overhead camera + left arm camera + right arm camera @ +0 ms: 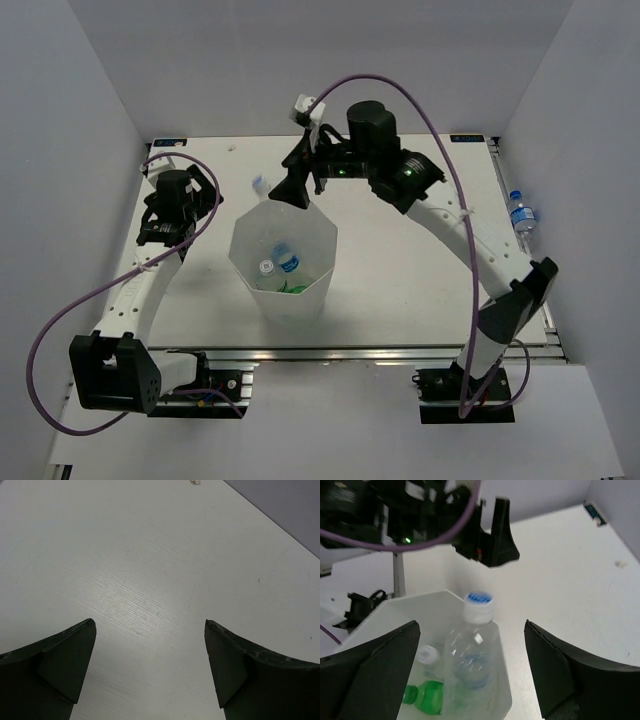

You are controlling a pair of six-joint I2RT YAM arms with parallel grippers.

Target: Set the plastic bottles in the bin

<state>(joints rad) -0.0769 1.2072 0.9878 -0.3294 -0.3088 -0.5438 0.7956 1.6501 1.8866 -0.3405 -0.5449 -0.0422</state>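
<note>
The white bin (318,232) stands mid-table. In it lie a clear blue-labelled bottle (286,262) and a green bottle (295,289), which also shows in the right wrist view (426,698). My right gripper (295,187) hangs over the bin's far rim (506,690), jaws wide open (470,625). A clear bottle with a white, blue-topped cap (472,647) is blurred between them, touching neither finger, at the bin's far-left corner (259,186). Another clear bottle (521,216) lies off the table's right edge. My left gripper (203,185) is open and empty over bare table (150,622).
Grey walls close in the table on the left, back and right. A small white scrap (232,148) lies near the far edge and shows in both wrist views (195,482) (620,564). The left arm's fingers (499,535) hang to the left of the bin.
</note>
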